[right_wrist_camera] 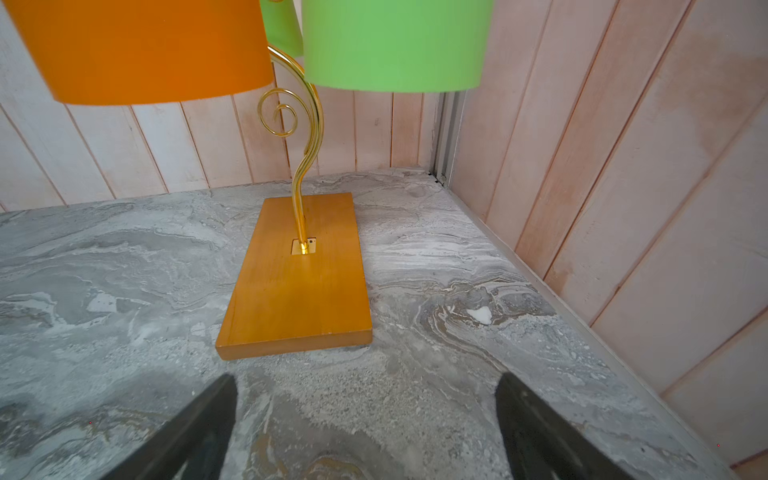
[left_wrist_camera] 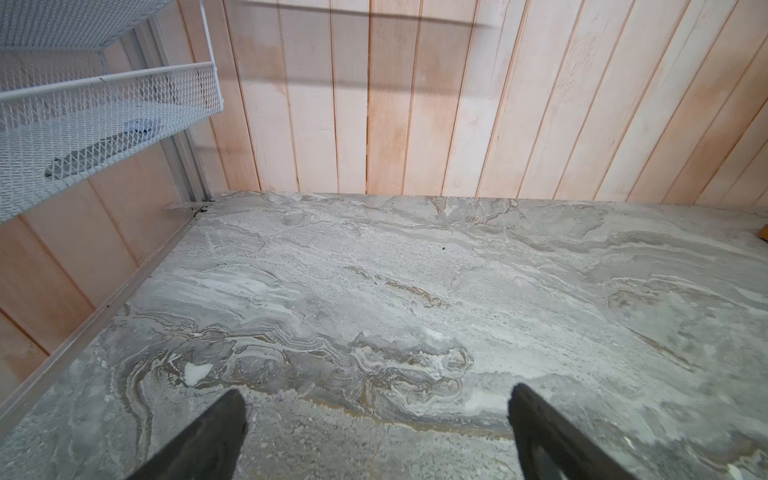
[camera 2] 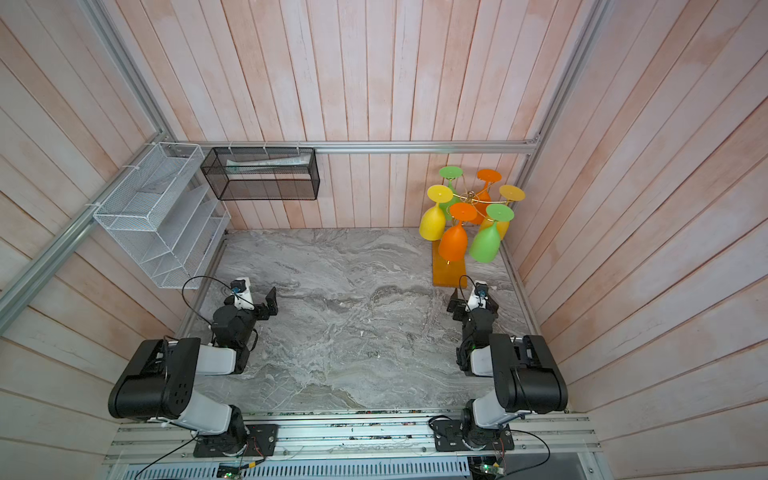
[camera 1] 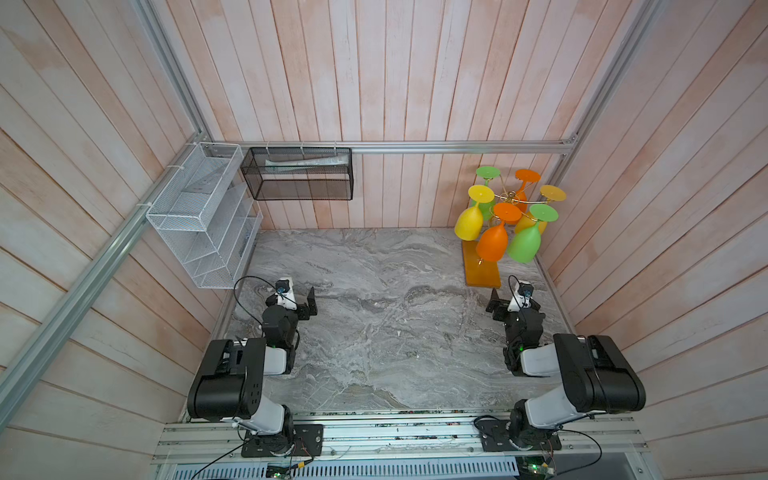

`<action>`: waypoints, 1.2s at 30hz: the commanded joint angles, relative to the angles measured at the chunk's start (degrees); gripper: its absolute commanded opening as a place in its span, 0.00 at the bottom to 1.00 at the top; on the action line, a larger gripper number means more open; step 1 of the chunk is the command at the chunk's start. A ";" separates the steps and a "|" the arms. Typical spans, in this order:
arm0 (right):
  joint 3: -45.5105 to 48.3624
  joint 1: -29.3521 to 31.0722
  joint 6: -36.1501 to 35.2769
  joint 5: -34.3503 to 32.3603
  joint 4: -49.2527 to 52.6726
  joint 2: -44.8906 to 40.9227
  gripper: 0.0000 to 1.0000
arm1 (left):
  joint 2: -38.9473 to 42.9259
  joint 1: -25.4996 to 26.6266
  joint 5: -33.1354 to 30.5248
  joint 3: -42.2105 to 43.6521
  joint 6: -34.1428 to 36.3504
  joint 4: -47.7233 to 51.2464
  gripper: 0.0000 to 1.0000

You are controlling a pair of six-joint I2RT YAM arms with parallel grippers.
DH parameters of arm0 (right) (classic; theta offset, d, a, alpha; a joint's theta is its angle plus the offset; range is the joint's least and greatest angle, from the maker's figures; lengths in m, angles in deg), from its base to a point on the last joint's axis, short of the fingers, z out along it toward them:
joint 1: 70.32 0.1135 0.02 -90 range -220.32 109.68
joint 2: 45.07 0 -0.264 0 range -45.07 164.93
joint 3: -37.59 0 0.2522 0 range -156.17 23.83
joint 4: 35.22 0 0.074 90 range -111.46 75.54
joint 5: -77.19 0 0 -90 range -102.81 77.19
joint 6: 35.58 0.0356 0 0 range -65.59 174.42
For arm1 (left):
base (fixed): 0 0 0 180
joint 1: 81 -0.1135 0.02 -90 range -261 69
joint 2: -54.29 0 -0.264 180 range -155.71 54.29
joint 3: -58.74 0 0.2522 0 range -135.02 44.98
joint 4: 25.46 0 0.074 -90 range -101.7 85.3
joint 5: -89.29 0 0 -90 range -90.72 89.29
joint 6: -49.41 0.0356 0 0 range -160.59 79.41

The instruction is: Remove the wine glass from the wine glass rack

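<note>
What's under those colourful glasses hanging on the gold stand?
A flat orange-brown wooden base, lying on the grey marble table, with the gold stem rising from it. From above, the glasses cover the base's far end. Nothing else shows beneath.

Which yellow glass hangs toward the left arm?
The brighter yellow glass, outermost left on the wine glass rack in both top views, beside the front orange glass; the amber-yellow glass hangs right, behind the front green glass.
</note>
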 commanded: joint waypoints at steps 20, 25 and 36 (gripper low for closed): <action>-0.76 -0.25 0.36 -0.06 0.21 -0.54 0.98 | -0.29 0.15 -0.81 -0.54 0.12 -0.04 1.00; -0.76 -0.32 0.40 -0.07 0.25 -0.54 0.98 | -0.24 0.20 -0.79 -0.53 0.12 -0.13 1.00; -0.77 -0.32 0.41 -0.01 0.21 -0.54 0.98 | -0.19 -1.28 2.05 -0.23 -0.87 -0.48 1.00</action>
